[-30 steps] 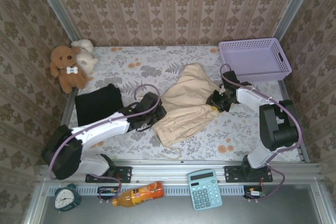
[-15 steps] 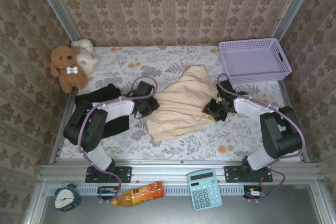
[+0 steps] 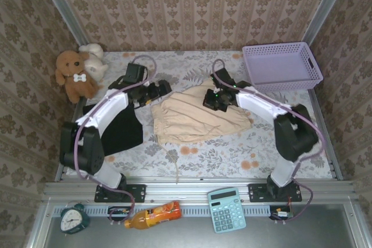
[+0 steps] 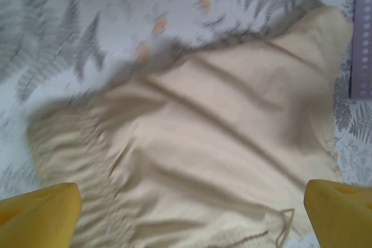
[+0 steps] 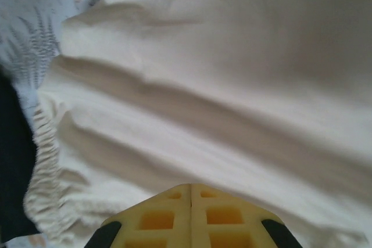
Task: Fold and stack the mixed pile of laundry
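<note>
Top view, mid-frame: beige piece [image 3: 195, 121] is laid flat, gathered waistband [image 3: 160, 125] toward the left, drawstring [image 3: 175, 164] trailed toward the lower edge. The black piece [image 3: 119, 132] is spread just left of it, partly covered by the left arm [image 3: 107, 108]. The left gripper [image 3: 158, 90] is placed at the beige piece's upper-left corner, jaws spread wide, nothing held. In the left wrist view the cloth is seen beyond the yellow fingertips [image 4: 40, 210]. The right gripper [image 3: 213, 99] is set over the beige piece's middle, jaws closed tight; a pinched fold cannot be confirmed. Farther back, lavender basket [image 3: 282, 65] upper right, plush toys [image 3: 75, 74] upper left.
</note>
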Controlling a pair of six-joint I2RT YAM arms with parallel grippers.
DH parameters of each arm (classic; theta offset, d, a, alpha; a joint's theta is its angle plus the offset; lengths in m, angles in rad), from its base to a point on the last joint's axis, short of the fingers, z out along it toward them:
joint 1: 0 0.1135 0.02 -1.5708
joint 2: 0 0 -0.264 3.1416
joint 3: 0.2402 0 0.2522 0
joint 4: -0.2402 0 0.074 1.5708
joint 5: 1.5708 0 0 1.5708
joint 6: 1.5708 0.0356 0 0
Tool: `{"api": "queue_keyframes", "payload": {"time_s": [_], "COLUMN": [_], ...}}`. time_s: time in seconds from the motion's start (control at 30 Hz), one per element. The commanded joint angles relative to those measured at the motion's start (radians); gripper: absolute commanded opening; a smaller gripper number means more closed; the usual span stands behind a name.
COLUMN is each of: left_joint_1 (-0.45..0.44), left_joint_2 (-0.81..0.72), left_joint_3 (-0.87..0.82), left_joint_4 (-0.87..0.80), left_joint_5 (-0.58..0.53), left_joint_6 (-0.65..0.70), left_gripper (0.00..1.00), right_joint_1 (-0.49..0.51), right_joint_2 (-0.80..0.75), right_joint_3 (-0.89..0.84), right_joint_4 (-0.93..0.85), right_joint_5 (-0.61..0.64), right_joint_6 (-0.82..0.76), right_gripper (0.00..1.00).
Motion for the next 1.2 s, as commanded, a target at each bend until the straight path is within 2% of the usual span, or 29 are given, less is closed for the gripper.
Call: {"api": "queue_keyframes", "payload": {"time_s": [0.0,0.1,0.27,0.33,0.47,0.57,0.7,0.77,1.1,1.17], "left_joint_1": [0.017,0.016,-0.039,-0.051,-0.060,-0.060,-0.080,-0.098,-0.135,-0.180], "left_joint_2": [-0.073,-0.120,-0.190,-0.194,-0.154,-0.070,0.076,0.117,0.153,0.150], "left_joint_3": [-0.150,-0.273,-0.463,-0.520,-0.568,-0.572,-0.530,-0.506,-0.353,-0.320], "left_joint_4": [0.029,0.084,0.293,0.378,0.472,0.585,0.728,0.765,0.705,0.663], "left_joint_5": [0.038,0.004,-0.073,-0.088,-0.109,-0.081,-0.011,0.000,0.043,0.041], "left_joint_6": [-0.135,-0.261,-0.427,-0.474,-0.463,-0.460,-0.465,-0.469,-0.406,-0.390], "left_gripper": [0.99,0.96,0.92,0.90,0.85,0.80,0.67,0.64,0.64,0.64], "right_joint_1": [0.005,0.009,0.013,0.013,0.013,0.013,0.013,0.013,0.016,0.017], "right_joint_2": [0.137,0.243,0.345,0.356,0.352,0.349,0.343,0.342,0.329,0.328], "right_joint_3": [0.094,0.163,0.184,0.184,0.171,0.170,0.159,0.158,0.131,0.130], "right_joint_4": [-0.099,-0.138,-0.138,-0.138,-0.125,-0.134,-0.137,-0.144,-0.145,-0.145], "right_joint_5": [0.024,-0.005,-0.032,-0.044,-0.062,-0.064,-0.059,-0.057,-0.040,-0.043], "right_joint_6": [-0.081,-0.111,-0.124,-0.123,-0.110,-0.112,-0.113,-0.121,-0.127,-0.127], "right_gripper": [0.00,0.00,0.00,0.00,0.00,0.00,0.00,0.00,0.00,0.00]}}
